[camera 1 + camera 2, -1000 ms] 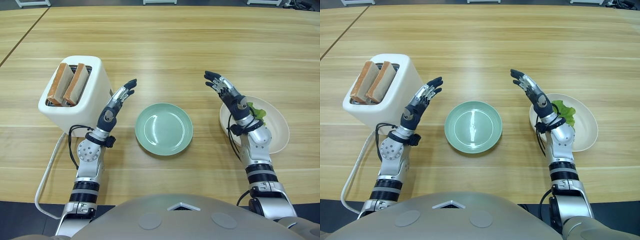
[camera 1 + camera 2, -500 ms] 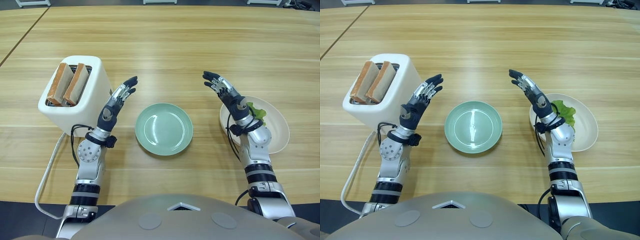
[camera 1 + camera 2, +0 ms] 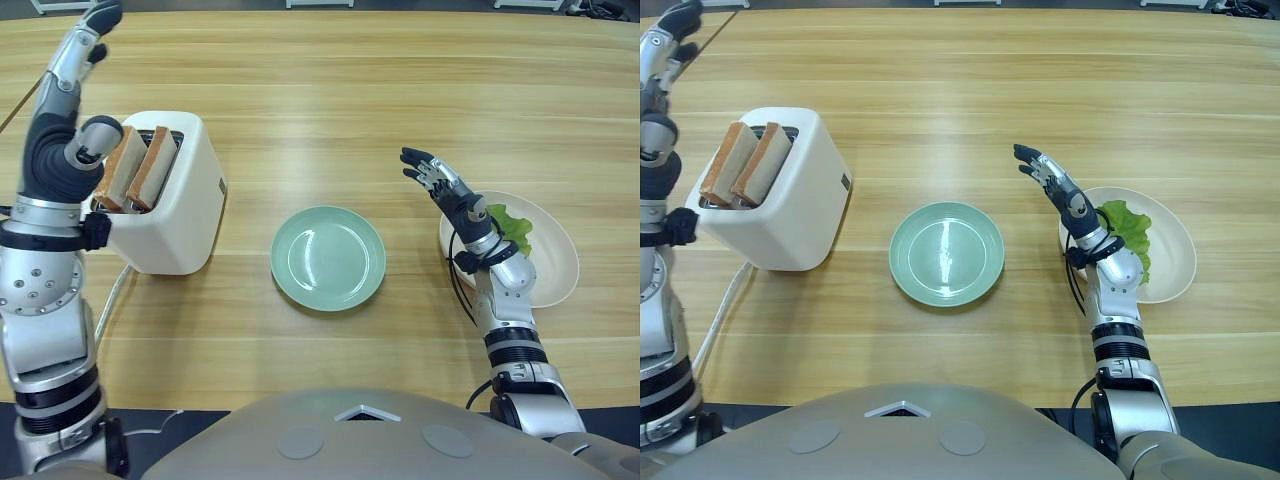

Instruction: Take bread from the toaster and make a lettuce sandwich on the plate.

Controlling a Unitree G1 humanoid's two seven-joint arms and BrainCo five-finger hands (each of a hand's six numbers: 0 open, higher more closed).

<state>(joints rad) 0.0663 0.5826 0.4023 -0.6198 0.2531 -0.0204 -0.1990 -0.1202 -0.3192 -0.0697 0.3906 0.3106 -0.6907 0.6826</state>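
- Now the left hand (image 3: 60, 115), spread and empty, stands beside the toaster (image 3: 175, 205): a crooked pinch could jam the bread (image 3: 135, 168).
- Right hand (image 3: 450, 190): spread, empty, well right of the toaster.

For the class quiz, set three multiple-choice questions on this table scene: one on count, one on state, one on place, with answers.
1. How many bread slices stand in the toaster? A one B two C three
2. The green plate is: A empty B loaded C overturned
3. Where is the lettuce? A toaster B green plate C cream bowl
Answers: B, two slices poke from the slots; A, nothing lies on it; C, the leaf sits in the bowl.
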